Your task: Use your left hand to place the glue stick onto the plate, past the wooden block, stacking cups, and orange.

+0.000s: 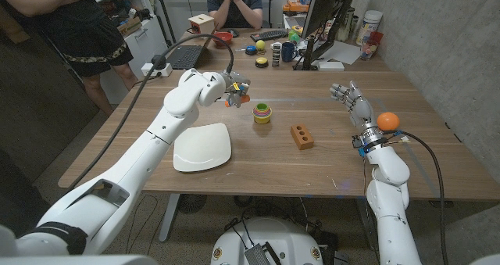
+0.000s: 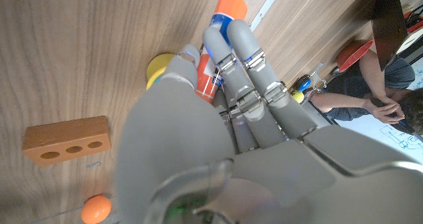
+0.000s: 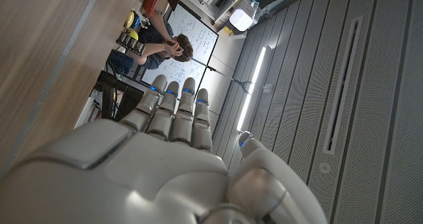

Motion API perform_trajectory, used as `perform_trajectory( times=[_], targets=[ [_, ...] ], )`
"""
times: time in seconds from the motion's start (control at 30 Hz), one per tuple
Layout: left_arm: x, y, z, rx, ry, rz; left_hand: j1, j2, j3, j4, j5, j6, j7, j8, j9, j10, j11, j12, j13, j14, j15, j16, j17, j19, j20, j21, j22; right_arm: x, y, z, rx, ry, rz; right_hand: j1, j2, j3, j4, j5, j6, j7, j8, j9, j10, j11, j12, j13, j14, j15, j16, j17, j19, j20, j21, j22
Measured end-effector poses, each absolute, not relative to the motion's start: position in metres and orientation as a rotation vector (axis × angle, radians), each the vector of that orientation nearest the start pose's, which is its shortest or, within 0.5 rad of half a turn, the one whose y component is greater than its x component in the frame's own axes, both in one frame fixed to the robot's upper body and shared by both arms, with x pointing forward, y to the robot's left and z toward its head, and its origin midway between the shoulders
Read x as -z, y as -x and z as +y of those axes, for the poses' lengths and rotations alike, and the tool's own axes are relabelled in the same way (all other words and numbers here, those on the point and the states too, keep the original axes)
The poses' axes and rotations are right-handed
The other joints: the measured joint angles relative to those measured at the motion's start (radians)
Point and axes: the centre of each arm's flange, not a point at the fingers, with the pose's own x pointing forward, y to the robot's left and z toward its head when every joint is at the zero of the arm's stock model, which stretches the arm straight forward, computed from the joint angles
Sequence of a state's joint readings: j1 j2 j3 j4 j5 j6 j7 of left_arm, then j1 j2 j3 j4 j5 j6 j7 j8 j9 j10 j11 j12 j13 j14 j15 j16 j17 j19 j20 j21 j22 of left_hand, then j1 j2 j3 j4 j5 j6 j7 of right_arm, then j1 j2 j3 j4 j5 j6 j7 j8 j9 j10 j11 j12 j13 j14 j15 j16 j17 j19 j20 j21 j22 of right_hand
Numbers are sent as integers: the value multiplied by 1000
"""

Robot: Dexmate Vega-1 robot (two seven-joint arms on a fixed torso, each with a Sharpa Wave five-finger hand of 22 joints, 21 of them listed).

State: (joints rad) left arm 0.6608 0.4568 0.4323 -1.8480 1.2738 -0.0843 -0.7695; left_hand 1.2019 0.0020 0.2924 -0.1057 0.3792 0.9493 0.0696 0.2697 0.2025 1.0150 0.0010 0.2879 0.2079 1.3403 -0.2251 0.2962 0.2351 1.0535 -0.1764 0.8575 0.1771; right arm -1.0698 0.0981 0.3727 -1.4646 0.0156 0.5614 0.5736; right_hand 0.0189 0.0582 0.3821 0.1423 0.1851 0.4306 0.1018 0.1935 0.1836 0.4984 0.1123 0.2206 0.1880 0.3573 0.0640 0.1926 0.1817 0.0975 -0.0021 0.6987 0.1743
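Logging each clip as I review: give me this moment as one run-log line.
left hand: holds orange-capped glue stick, raised near stacking cups | white square plate: bare | right hand: open, idle beside orange | wooden block: untouched

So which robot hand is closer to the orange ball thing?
The right hand. The orange sits just beside its wrist. The left hand is far across the table, past the wooden block and stacking cups, holding the glue stick.

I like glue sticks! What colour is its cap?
Orange; the glue stick shows best in the left wrist view.
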Motion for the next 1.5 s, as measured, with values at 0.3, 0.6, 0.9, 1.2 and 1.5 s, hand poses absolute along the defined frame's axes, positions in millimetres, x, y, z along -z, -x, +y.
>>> perform_trajectory(
  times=[0.3,0.6,0.9,1.2,1.5],
  targets=[
    [-90,-557,134,116,-2080,-511,0,0,0,0,0,0,0,-4,0,-1,-1,-4,2,0,0,0,0,0,0,0,0,67,-551,-312,-135,143,-924,0,0,-4,4,0,0,0,0,0,0,0,0,0,0,0,0,0,0,0,-4,0],
    [-75,-539,139,154,-2107,-555,0,0,0,0,-4,0,0,-8,3,-1,-1,-7,4,0,0,0,3,-6,1,0,0,73,-542,-307,-125,141,-923,0,0,-8,0,0,0,0,0,0,0,0,0,0,0,0,0,0,0,0,-4,0],
    [-60,-521,143,197,-2130,-603,0,0,0,0,-8,0,0,-8,5,-1,-1,-8,9,-5,-5,0,5,-6,1,-8,0,78,-535,-300,-121,140,-920,0,0,-8,0,0,0,0,0,0,0,0,0,0,6,-6,0,0,0,0,-4,0],
    [-41,-504,154,232,-2152,-609,0,0,-4,4,-10,0,0,-11,5,-1,-2,-12,9,-5,-5,0,5,-13,5,-8,0,84,-529,-294,-117,138,-916,0,0,-11,3,0,0,0,0,0,0,0,0,0,5,-5,0,0,0,0,-12,0],
    [-28,-493,165,245,-2178,-584,0,0,-4,4,-11,0,0,-12,5,-1,-2,-15,10,-5,-5,0,9,-13,5,-8,0,88,-525,-285,-126,136,-915,0,0,-11,3,0,0,0,0,0,0,0,0,0,5,-5,0,0,4,-4,-12,0]
  ],
)
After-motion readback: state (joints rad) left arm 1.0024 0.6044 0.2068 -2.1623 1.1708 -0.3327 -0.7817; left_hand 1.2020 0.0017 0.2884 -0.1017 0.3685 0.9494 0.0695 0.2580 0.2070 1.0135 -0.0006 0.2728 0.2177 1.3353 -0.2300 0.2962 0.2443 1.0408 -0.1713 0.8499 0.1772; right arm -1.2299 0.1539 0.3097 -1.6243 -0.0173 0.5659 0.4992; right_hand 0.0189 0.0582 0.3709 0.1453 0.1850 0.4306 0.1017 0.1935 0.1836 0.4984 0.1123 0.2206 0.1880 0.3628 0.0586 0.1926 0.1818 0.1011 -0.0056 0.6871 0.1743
